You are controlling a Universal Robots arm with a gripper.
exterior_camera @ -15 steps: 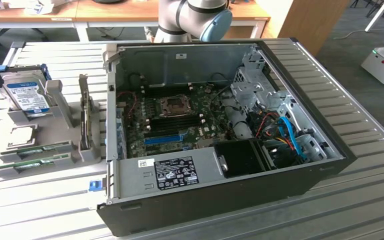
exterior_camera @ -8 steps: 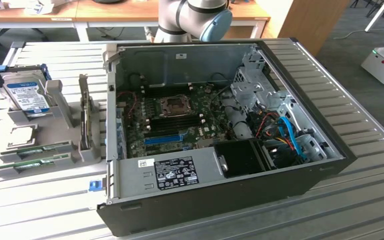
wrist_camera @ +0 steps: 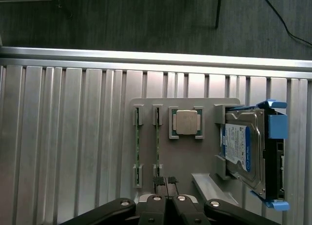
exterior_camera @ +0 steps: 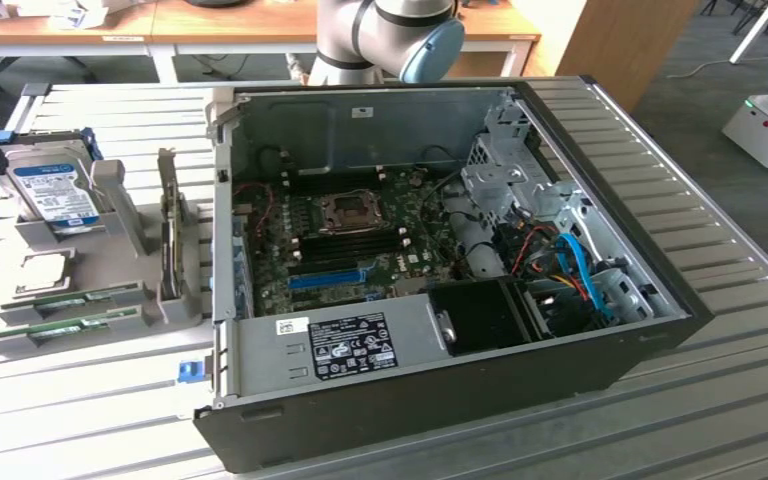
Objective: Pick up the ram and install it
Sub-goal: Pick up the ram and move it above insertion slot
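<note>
Wrist view: black gripper (wrist_camera: 165, 182), fingers pressed together and empty, hangs just by one end of a thin green ram (wrist_camera: 156, 143) standing on edge in a grey holder (wrist_camera: 196, 156). Beside it are a second stick (wrist_camera: 137, 143), a square metal CPU (wrist_camera: 185, 122) and a blue-framed drive (wrist_camera: 241, 152). Exterior view: the holder sits at nine o'clock of the open case (exterior_camera: 491, 390) on a ribbed table (exterior_camera: 704, 400); the arm (exterior_camera: 377, 40) is cut off at twelve.

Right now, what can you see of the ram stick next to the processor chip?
The ram stick is a thin green board standing on its long edge, its ends held in two slotted posts of the gray holder. A second stick stands parallel beside it. The shut gripper hangs above, not touching it.
</note>
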